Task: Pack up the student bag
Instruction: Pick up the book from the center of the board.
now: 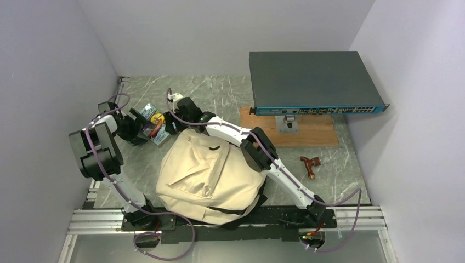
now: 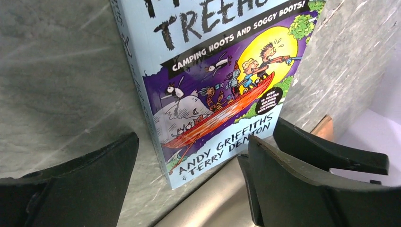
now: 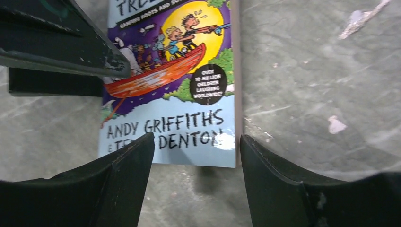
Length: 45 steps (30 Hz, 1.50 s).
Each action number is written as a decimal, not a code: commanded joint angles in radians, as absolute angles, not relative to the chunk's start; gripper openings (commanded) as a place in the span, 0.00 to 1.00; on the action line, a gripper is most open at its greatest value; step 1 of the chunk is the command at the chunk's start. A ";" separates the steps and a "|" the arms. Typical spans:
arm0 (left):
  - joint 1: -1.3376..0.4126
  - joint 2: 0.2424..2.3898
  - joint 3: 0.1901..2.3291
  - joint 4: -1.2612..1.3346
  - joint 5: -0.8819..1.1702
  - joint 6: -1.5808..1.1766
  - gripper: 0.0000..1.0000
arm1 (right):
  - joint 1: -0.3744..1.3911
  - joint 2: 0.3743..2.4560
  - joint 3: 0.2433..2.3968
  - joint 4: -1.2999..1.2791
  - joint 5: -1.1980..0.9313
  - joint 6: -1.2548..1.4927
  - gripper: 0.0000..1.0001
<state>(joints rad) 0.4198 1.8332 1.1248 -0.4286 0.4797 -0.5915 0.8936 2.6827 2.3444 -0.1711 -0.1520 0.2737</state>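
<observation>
The student bag (image 1: 205, 178), a cream fabric backpack, lies on the near part of the table between the two arm bases; a strip of its fabric (image 2: 213, 205) shows in the left wrist view. Just beyond it a light-blue paperback (image 1: 152, 124) with a cartoon boat cover lies on the marble. My left gripper (image 1: 138, 129) is at the book's left, its jaws (image 2: 189, 189) open wide around the lower corner of the book (image 2: 213, 90) without gripping it. My right gripper (image 1: 171, 119) comes from the right and hangs open (image 3: 196, 182) over the book's lower edge (image 3: 175, 137), holding nothing.
A dark network switch (image 1: 315, 82) stands on a wooden board (image 1: 307, 134) at the back right. A small red-brown tool (image 1: 311, 165) lies on the marble to the right of the bag. White walls close in on the left, back and right.
</observation>
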 commanded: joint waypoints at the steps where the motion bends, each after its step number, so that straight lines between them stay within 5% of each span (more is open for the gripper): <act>1: 0.424 1.884 1.083 -0.438 0.544 -0.634 0.91 | 0.891 2.697 2.355 -0.113 -0.263 0.410 0.64; 9: 0.419 1.885 1.083 -0.409 0.607 -0.596 0.87 | 0.860 2.693 2.312 -0.088 -0.427 0.521 0.27; 17: 0.394 1.797 1.034 -0.256 0.785 -0.588 0.79 | 0.841 2.687 2.261 -0.049 -0.519 0.589 0.13; 23: 0.359 1.745 1.026 -0.332 0.642 -0.628 0.82 | 0.820 2.659 2.166 -0.007 -0.544 0.649 0.01; 32: 0.395 1.695 0.916 -0.313 0.420 -0.717 0.90 | 0.758 2.660 2.072 0.109 -0.643 0.987 0.00; 45: 0.388 1.716 0.870 -0.186 0.539 -0.754 0.90 | 0.724 2.698 2.092 0.243 -0.755 1.272 0.00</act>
<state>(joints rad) 0.3897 1.7077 0.9169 -0.2775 0.5159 -0.7254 0.7284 2.6831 2.0689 0.1951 -0.6865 1.1694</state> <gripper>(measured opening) 0.902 0.170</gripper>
